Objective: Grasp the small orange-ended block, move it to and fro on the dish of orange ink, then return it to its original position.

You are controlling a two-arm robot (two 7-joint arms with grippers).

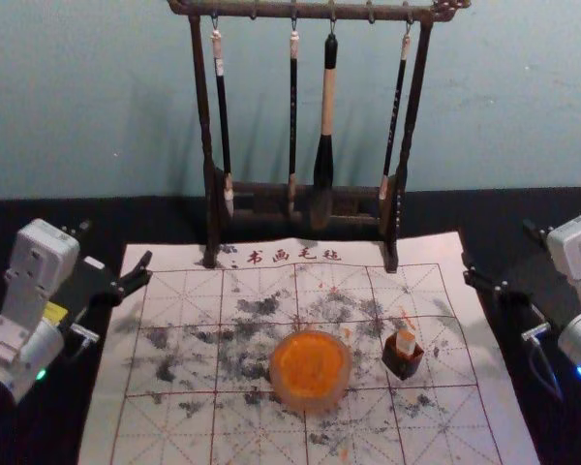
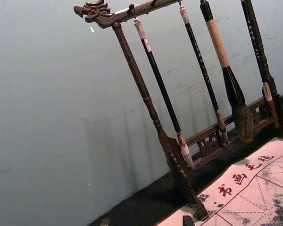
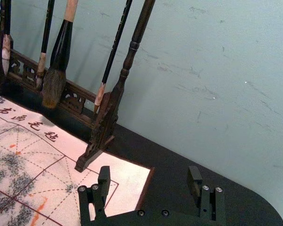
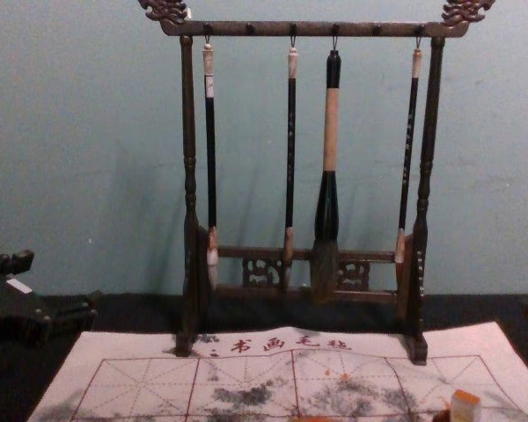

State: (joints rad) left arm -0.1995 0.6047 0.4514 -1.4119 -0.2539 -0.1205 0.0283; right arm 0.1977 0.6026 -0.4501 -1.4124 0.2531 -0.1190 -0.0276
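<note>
Since the small white orange-ended block (image 1: 406, 341) stands in a dark square holder (image 1: 399, 366) near the round dish of orange ink (image 1: 311, 403), off-centre descent by my right end effector (image 3: 148, 175), fingers apart at far right, could topple it; my left end effector (image 1: 116, 243) hangs spread opposite.

Both the left gripper (image 1: 116, 244) and the right gripper (image 1: 498, 244) look matt, with shiny metal screws on the right one. Between them, the rack (image 1: 305, 10) is carved, wood-like, with a dull sheen. Its big brush (image 1: 328, 107) has glossy lacquer-like parts, a smooth wood-like grip and rough hair. The mat (image 1: 107, 426) between the grippers looks like matt, felted cloth; the surface (image 1: 77, 208) beneath is dull. Nearer the robot than the grippers, the dish (image 1: 310, 405) has a smooth, translucent rim; the block (image 1: 405, 341) looks smooth and matt.
</note>
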